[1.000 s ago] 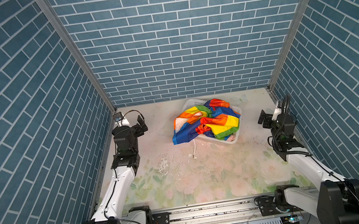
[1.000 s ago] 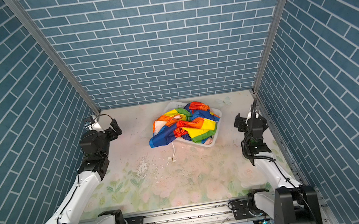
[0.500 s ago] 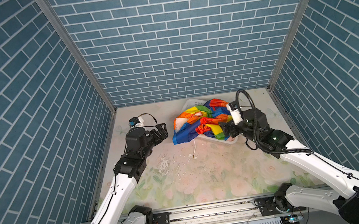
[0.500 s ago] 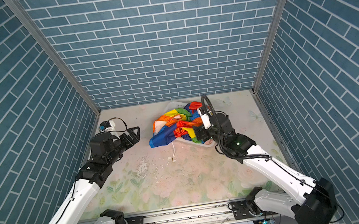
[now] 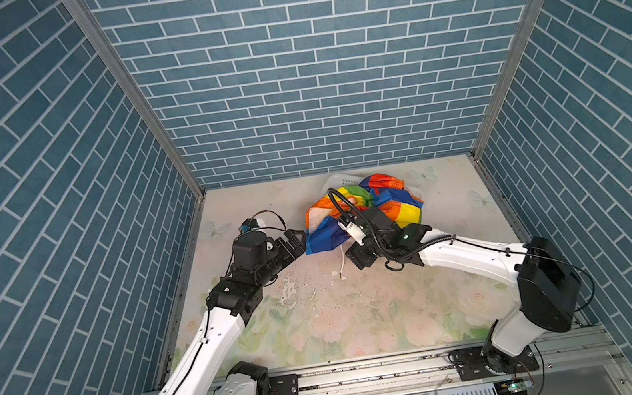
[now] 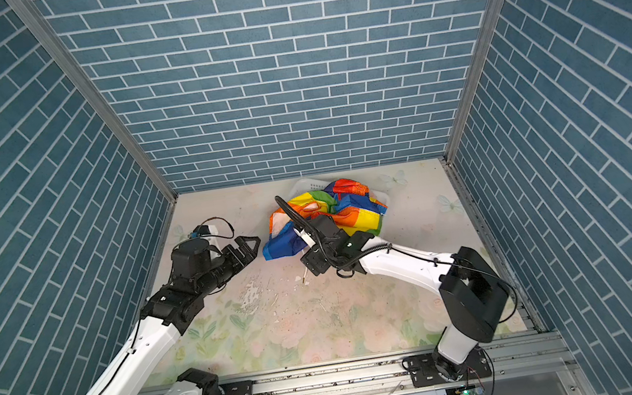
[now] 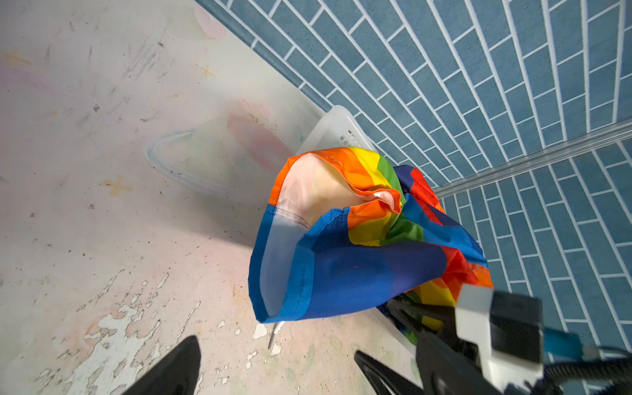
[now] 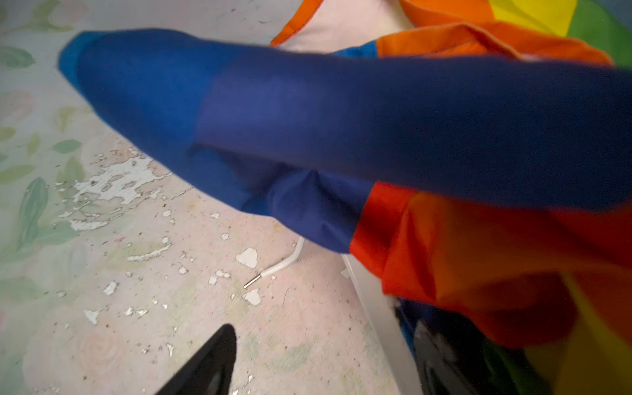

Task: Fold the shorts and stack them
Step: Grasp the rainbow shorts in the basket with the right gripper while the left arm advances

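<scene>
The rainbow-striped shorts point(image 5: 367, 212) point(image 6: 333, 213) lie crumpled in a heap over a white basket point(image 5: 339, 180) at the back middle, and a blue leg hangs out over the floor mat point(image 7: 359, 260) point(image 8: 342, 119). My left gripper point(image 5: 298, 239) point(image 6: 251, 244) point(image 7: 275, 349) is open and hovers just left of that blue leg, apart from it. My right gripper point(image 5: 356, 255) point(image 6: 313, 264) point(image 8: 325, 349) is low at the basket's front edge. Its jaws are apart, one finger over the mat and the other past the basket wall point(image 8: 376, 301) under the cloth. It holds nothing.
A white cord with a metal tip point(image 5: 341, 266) point(image 8: 273, 270) trails out from under the heap onto the flowered mat point(image 5: 344, 320), whose print is flaking. Blue brick walls close in the back and both sides. A metal rail runs along the front.
Both arms have swung in from the side walls to the heap. The right gripper has come down to the basket's front edge and its jaws have narrowed a little. The shorts have not moved.
</scene>
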Action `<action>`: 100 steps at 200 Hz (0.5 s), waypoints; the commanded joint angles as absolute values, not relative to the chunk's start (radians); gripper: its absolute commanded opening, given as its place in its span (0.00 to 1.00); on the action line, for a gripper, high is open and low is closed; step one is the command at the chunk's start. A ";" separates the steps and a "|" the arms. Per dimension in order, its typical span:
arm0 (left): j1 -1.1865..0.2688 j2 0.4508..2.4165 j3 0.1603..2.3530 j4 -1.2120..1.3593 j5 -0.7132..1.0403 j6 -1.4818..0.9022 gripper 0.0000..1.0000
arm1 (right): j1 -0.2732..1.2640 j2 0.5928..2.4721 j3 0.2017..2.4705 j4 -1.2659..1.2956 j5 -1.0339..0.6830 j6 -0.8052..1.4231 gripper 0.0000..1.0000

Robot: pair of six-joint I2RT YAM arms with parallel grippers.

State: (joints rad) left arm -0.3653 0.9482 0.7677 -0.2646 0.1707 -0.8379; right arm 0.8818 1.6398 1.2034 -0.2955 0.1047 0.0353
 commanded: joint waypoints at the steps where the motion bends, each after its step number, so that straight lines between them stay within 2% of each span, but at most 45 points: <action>1: -0.371 0.923 0.740 -0.296 0.189 -0.841 1.00 | 0.849 1.736 1.318 -0.364 0.116 -0.018 0.74; 38: -0.371 0.862 0.761 -0.350 0.145 -0.792 1.00 | 0.818 1.888 1.417 -0.422 0.107 -0.049 0.71; 60: -0.370 0.853 0.779 -0.372 0.141 -0.778 0.99 | 0.812 1.931 1.452 -0.454 0.082 -0.051 0.64; 72: -0.371 0.855 0.782 -0.369 0.149 -0.781 1.00 | 0.811 1.945 1.455 -0.458 0.072 -0.051 0.57; 100: -0.371 0.883 0.775 -0.295 0.183 -0.808 1.00 | 0.778 1.974 1.462 -0.484 0.108 -0.057 0.26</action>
State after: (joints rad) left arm -0.3653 0.8619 0.7597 -0.3374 0.1612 -0.8040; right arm 0.8089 1.9396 1.4429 -0.4126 0.0906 -0.0360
